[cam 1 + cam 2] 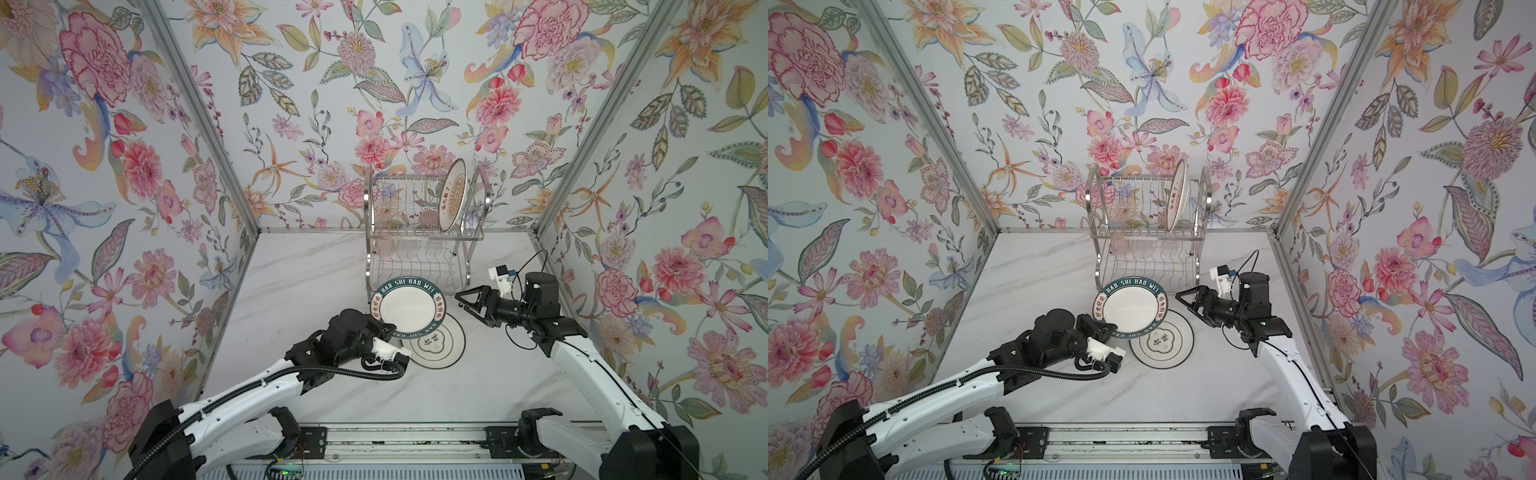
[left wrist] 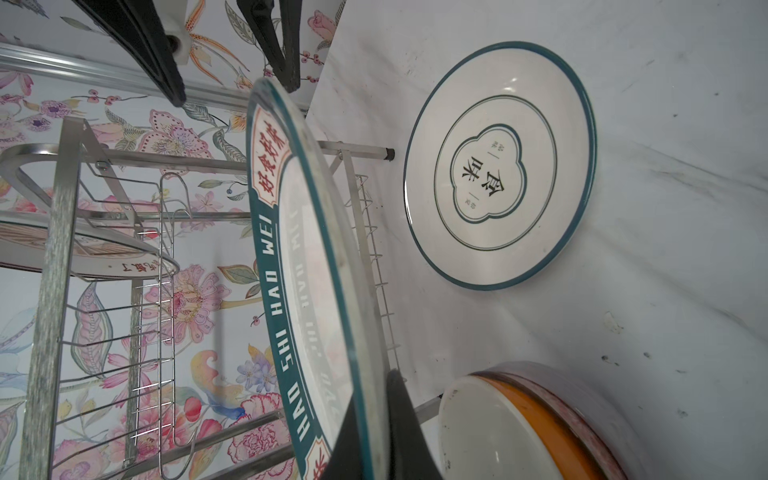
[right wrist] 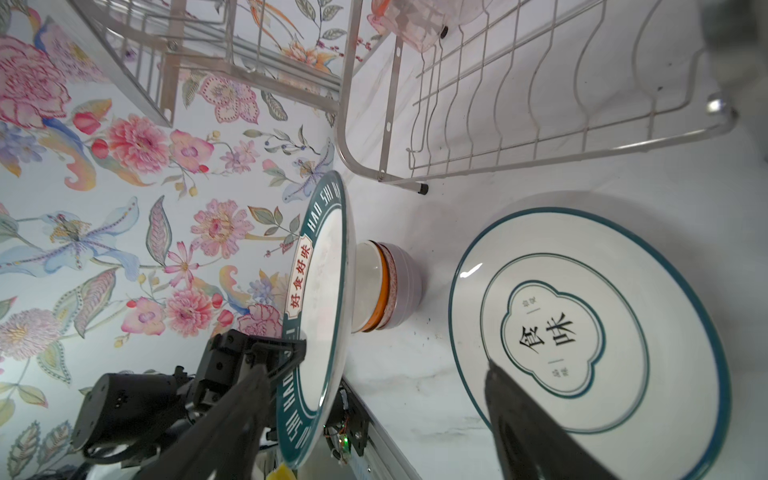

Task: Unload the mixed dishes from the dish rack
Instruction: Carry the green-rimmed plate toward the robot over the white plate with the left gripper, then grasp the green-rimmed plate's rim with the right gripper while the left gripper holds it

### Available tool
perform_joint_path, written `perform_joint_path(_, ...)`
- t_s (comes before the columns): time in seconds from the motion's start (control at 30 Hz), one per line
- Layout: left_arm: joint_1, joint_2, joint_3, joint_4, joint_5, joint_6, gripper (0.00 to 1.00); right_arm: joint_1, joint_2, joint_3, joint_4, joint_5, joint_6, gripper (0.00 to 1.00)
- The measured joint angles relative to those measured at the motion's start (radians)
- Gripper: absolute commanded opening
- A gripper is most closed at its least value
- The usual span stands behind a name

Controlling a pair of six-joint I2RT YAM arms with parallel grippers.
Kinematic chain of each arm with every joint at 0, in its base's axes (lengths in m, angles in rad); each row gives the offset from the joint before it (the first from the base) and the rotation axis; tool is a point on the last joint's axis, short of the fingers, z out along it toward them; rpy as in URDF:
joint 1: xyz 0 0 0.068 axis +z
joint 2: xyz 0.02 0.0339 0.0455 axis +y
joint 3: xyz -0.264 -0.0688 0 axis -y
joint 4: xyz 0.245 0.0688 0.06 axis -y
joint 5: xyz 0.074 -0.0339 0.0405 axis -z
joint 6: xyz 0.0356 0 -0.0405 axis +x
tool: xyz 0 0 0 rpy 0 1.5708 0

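Plate with lettered rim (image 1: 409, 305) near level, face up

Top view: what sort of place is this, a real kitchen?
Probably a staged test booth, not a kitchen: floral wall panels in metal framing, a marble-look tabletop with an arm rail, and one chrome dish rack.

"HAO SHI HAO WEI" on green-rimmed plate (image 1: 409, 306); "食味" on white plate (image 3: 590, 336)

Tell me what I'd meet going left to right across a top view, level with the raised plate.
Left pincer gripping the rim → green lettered plate → right pincer, open and empty.
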Motion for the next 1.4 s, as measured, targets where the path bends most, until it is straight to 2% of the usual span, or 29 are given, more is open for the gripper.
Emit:
perform_joint_path(0.1, -0.004, 0.034, 0.000, 0.028, -0.005, 0.031, 0.00, 0.028, 0.055, 0.031, -0.027, 0.000, -0.026, 0.73)
perform_joint_path(0.33, -0.016, 0.083, 0.000, 0.068, -0.025, 0.087, 0.00, 0.077, 0.160, 0.119, -0.106, 0.023, -0.098, 0.56)
perform_joint_path(0.53, -0.043, 0.123, 0.000, 0.093, -0.053, 0.132, 0.00, 0.108, 0.229, 0.126, -0.149, 0.053, -0.128, 0.44)
perform_joint_path(0.8, -0.052, 0.142, 0.000, 0.116, -0.056, 0.149, 0.00, 0.111, 0.246, 0.132, -0.170, 0.064, -0.146, 0.26)
perform_joint_path(1.1, -0.052, 0.159, -0.002, 0.126, -0.073, 0.150, 0.00, 0.111, 0.287, 0.153, -0.176, 0.053, -0.149, 0.11)
perform_joint_path(1.2, -0.052, 0.159, -0.003, 0.127, -0.074, 0.136, 0.00, 0.106, 0.288, 0.154, -0.174, 0.033, -0.146, 0.00)
perform_joint_path(1.27, -0.052, 0.159, -0.004, 0.137, -0.077, 0.129, 0.00, 0.102, 0.288, 0.159, -0.174, 0.026, -0.148, 0.00)
perform_joint_path(1.3, -0.052, 0.159, -0.004, 0.140, -0.078, 0.129, 0.02, 0.101, 0.288, 0.162, -0.175, 0.026, -0.148, 0.00)
perform_joint_path(1.33, -0.052, 0.159, -0.004, 0.143, -0.079, 0.127, 0.14, 0.098, 0.288, 0.164, -0.175, 0.025, -0.147, 0.00)
perform_joint_path(1.4, -0.052, 0.159, -0.004, 0.153, -0.081, 0.134, 0.51, 0.097, 0.283, 0.164, -0.175, 0.025, -0.146, 0.00)
